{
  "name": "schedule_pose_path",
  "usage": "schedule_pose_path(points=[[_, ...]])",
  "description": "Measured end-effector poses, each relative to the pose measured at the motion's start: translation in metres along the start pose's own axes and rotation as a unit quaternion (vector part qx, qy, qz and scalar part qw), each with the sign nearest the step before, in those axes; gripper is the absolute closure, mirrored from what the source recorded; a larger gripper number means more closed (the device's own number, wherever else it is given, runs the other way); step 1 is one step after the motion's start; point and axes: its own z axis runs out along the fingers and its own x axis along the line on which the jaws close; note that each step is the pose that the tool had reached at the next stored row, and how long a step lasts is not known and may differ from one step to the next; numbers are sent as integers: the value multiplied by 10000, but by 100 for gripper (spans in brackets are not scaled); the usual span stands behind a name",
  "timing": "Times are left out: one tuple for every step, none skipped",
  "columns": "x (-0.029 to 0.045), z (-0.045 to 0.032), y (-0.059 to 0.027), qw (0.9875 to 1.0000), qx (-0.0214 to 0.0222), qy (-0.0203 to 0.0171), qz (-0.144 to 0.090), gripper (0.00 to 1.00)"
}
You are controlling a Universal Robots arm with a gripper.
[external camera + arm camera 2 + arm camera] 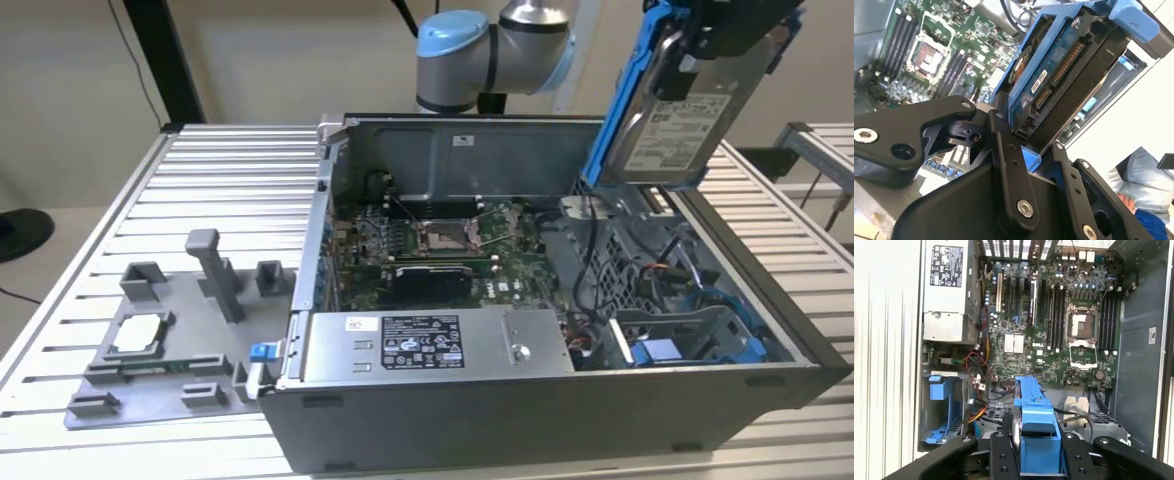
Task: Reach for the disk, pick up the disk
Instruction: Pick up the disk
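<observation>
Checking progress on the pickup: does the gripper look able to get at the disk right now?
Yes, it seems so: the gripper is shut on the disk, holding it on edge above the open computer case, with nothing in between.

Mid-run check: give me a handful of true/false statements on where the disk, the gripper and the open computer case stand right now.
1. The gripper is shut on the disk. True.
2. The disk lies flat in its bay inside the computer case. False: it hangs above the case, lifted clear and standing nearly on edge.
3. The disk sits in a blue carrier. True.
4. The case is closed by a side panel. False: it is open, with the motherboard exposed.
5. A grey fixture sits beside the case at the exterior view's left. True.
6. The processor socket carries a fan. False: it is uncovered.
</observation>
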Motion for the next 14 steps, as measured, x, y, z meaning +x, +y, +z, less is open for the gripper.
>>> schedule_pose_path(points=[[34, -1, 1, 10000, 0, 0, -1, 100], [64, -1, 2, 10000, 0, 0, -1, 100], [94, -2, 2, 10000, 0, 0, -1, 100], [127, -3, 3, 10000, 0, 0, -2, 100], [157, -4, 4, 10000, 0, 0, -2, 100], [186, -5, 5, 10000, 0, 0, -2, 100], [219, -6, 5, 10000, 0, 0, -3, 100], [249, -7, 6, 10000, 0, 0, -3, 100], [278, -7, 7, 10000, 0, 0, -4, 100], [308, -8, 8, 10000, 0, 0, -4, 100], [338, -9, 8, 10000, 0, 1, -5, 100], [367, -10, 9, 10000, 0, 0, -5, 100], [397, -11, 10, 10000, 0, 0, -6, 100], [427, -12, 10, 10000, 0, 1, -6, 100]])
